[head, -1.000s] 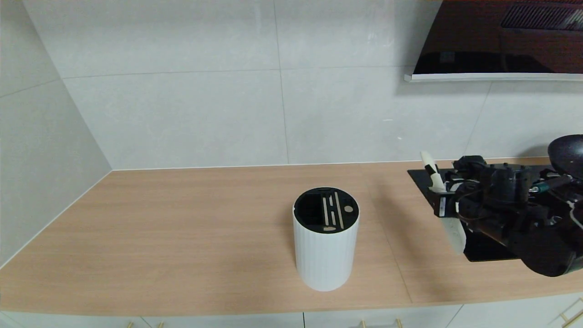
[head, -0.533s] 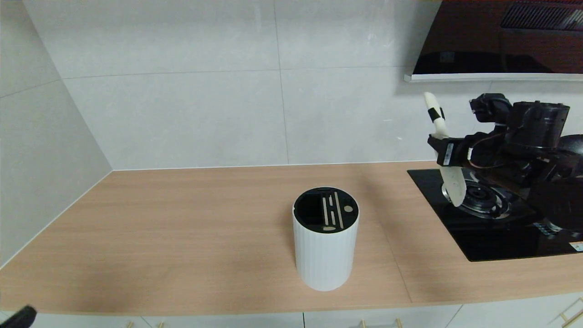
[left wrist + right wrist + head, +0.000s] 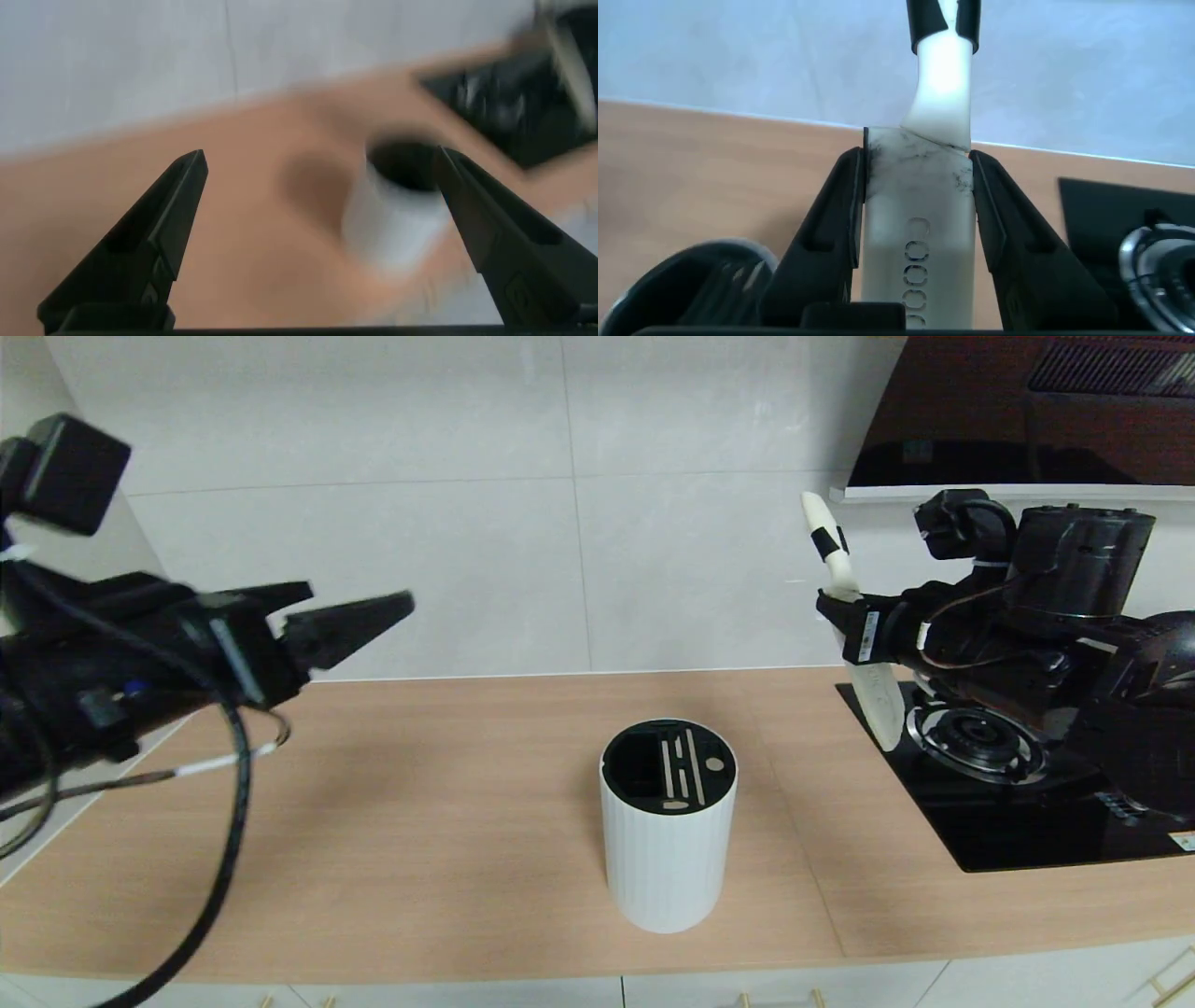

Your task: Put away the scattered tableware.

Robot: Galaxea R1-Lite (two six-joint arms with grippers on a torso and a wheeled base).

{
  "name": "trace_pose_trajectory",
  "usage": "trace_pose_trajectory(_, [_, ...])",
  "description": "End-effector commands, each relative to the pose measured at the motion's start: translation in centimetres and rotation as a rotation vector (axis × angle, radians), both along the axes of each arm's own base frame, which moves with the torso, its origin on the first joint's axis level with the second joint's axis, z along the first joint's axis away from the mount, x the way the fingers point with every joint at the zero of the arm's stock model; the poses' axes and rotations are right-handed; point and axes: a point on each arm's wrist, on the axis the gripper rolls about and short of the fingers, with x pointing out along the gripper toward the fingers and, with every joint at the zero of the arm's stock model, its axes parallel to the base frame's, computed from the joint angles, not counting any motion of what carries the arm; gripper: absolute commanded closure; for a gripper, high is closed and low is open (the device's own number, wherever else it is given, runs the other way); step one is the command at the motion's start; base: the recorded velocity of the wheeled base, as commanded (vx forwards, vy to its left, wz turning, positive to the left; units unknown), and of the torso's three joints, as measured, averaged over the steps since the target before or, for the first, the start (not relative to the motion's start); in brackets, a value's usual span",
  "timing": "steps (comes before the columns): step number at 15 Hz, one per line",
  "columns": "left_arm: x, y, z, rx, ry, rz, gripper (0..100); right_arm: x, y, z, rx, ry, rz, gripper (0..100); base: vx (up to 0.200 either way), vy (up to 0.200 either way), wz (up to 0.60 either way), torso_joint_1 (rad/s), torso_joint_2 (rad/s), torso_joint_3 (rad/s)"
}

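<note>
Far left, my left gripper [image 3: 359, 597] hangs in the air above the left end of the worktop [image 3: 420, 821] with its jaws spread wide and nothing between them, pointing towards the middle. In the middle of the worktop stands the white holder [image 3: 667, 826], a ribbed cylinder with a black slotted top. Every opening I can see into looks unfilled, so I judge that nothing has been stowed yet. To the right, my right gripper [image 3: 854, 635] is pinching the white utensil [image 3: 878, 700] around its middle, handle up and flat blade hanging down. The utensil is off the worktop, to the right of the holder and well apart from it, over the left edge of the hob [image 3: 1008, 812]. By my reckoning the pick-up is done. What's left is to carry the utensil left, hand it over to my left gripper and put it in the holder. As for writing, raised lettering shows on the blade between the gripper's pads, and I'm not reading it off. A small label at the hob's near right corner is too small to make out.
</note>
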Motion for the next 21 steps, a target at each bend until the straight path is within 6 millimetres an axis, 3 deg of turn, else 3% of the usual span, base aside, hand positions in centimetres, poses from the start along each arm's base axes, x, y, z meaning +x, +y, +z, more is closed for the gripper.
trace_pose_trajectory(1, [5.7, -5.5, -3.1, -0.115, 0.078, -0.105, 0, -2.0, 1.2, 0.8, -0.004, 0.006, 0.047, 100, 0.000, 0.000, 0.00, 0.000, 0.00, 0.000])
trace_pose_trajectory(4, [5.7, -7.3, -3.6, -0.318, 0.094, -0.187, 0, -4.3, 3.9, 0.5, -0.019, 0.025, 0.082, 100, 0.000, 0.000, 0.00, 0.000, 0.00, 0.000])
trace_pose_trajectory(9, [5.2, -9.6, -4.3, -0.394, 0.201, -0.338, 0, -7.1, 6.9, -0.5, -0.044, 0.053, 0.181, 100, 0.000, 0.000, 0.00, 0.000, 0.00, 0.000])
trace_pose_trajectory(13, [4.3, -10.7, -4.3, -0.532, 0.369, -0.515, 0, -8.6, 8.0, -1.2, -0.061, 0.070, 0.236, 100, 0.000, 0.000, 0.00, 0.000, 0.00, 0.000])
trace_pose_trajectory(17, [6.0, -11.9, -6.5, -0.513, 0.395, -0.510, 0, -10.5, 8.9, -1.4, -0.069, 0.074, 0.297, 100, 0.000, 0.000, 0.00, 0.000, 0.00, 0.000])
trace_pose_trajectory(21, [6.1, -13.6, -7.8, -0.510, 0.399, -0.521, 0, -11.2, 9.4, -1.7, -0.078, 0.082, 0.329, 100, 0.000, 0.000, 0.00, 0.000, 0.00, 0.000])
